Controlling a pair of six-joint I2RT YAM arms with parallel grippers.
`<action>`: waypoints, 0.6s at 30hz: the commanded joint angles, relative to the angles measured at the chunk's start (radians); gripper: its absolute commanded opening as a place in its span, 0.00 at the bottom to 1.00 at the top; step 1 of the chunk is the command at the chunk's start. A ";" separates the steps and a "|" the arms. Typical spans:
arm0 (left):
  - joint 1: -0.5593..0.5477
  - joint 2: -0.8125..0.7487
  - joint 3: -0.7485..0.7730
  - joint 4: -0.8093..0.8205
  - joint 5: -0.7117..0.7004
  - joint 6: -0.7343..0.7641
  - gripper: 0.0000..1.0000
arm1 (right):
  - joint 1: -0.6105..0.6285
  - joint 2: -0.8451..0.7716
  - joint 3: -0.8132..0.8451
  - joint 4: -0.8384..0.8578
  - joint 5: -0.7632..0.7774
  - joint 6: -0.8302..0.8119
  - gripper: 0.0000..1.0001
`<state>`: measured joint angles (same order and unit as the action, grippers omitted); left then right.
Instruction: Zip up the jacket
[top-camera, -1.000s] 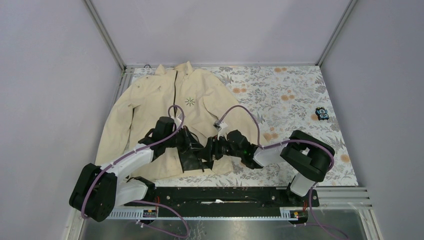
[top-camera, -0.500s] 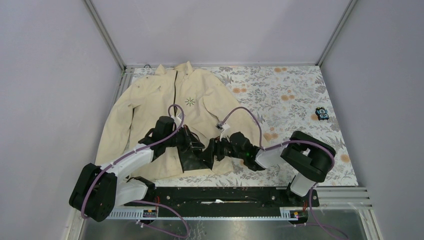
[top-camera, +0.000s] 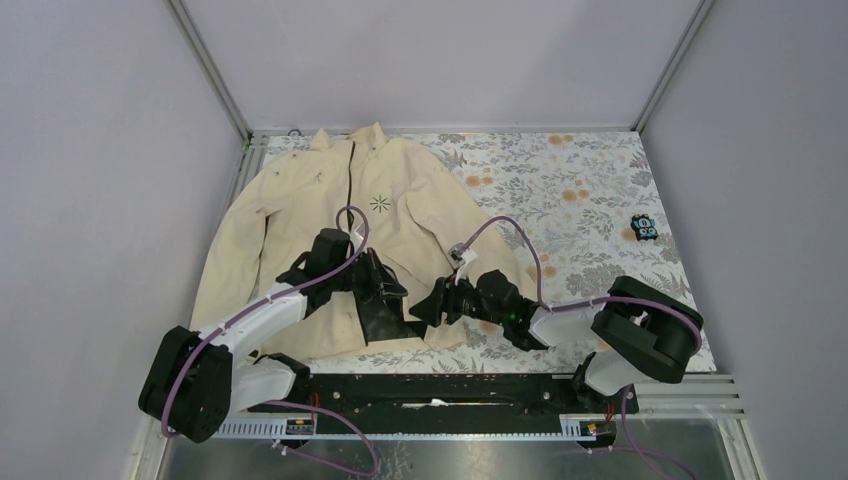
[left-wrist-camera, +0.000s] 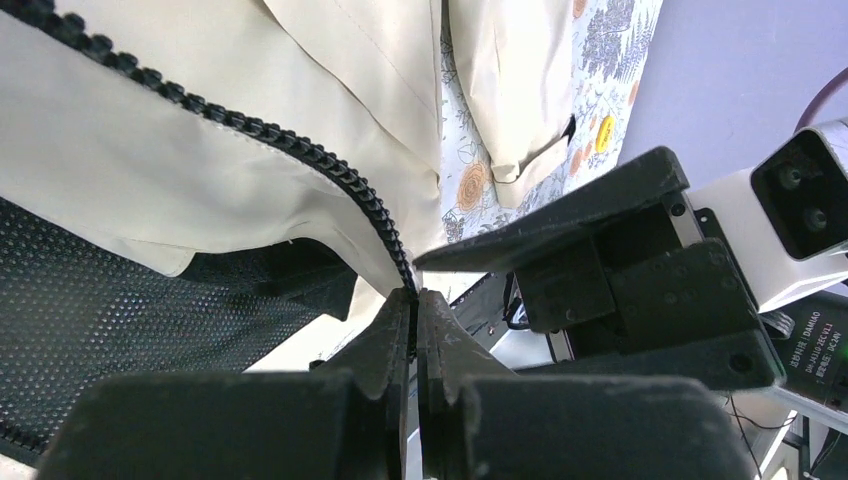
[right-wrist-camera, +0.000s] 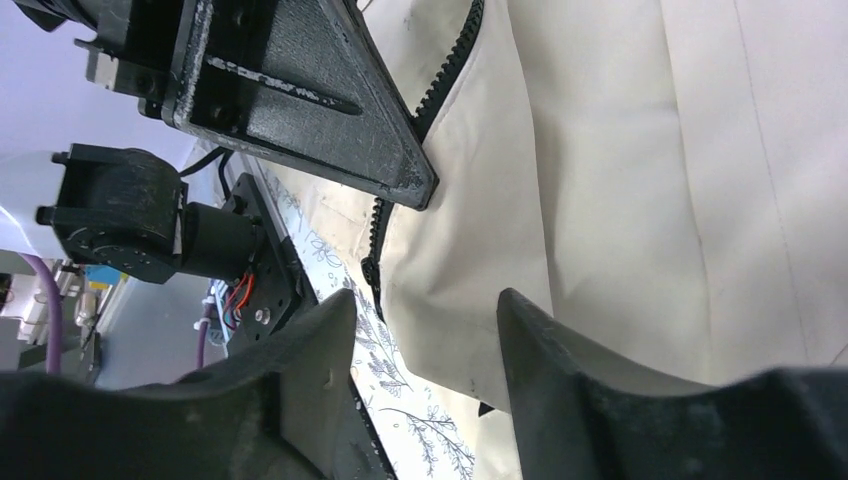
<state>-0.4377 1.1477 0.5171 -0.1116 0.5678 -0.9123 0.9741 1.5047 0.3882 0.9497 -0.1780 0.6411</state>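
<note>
The cream jacket (top-camera: 300, 215) lies flat on the left of the table, collar at the far side, its lower front open and showing black mesh lining (left-wrist-camera: 100, 290). My left gripper (top-camera: 403, 290) is shut on the jacket's zipper edge near the hem; the dark zipper teeth (left-wrist-camera: 300, 150) run into the closed jaws (left-wrist-camera: 414, 296). My right gripper (top-camera: 432, 306) is open and empty just right of it, its fingers (right-wrist-camera: 560, 370) straddling the same front panel's bottom corner (right-wrist-camera: 480, 300), beside the zipper's lower end (right-wrist-camera: 372, 270).
A floral cloth (top-camera: 580, 200) covers the table. A small black and blue object (top-camera: 643, 228) sits at the far right. The black mounting rail (top-camera: 450, 390) runs along the near edge. Grey walls close in the left, back and right.
My right arm has drawn back to the right and toward the near edge, its gripper moving slightly away from the left one. The left gripper holds its place on the zipper edge.
</note>
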 joint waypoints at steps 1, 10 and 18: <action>-0.003 -0.009 0.047 0.006 -0.016 0.006 0.00 | 0.002 0.038 0.036 0.057 -0.023 0.002 0.53; -0.003 -0.009 0.033 0.018 -0.005 -0.029 0.00 | 0.003 0.109 0.087 0.100 -0.070 0.021 0.61; -0.003 -0.016 0.026 0.036 0.014 -0.034 0.00 | 0.001 0.179 0.107 0.170 -0.111 0.057 0.21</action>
<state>-0.4377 1.1477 0.5175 -0.1253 0.5709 -0.9428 0.9741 1.6703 0.4644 1.0286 -0.2516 0.6849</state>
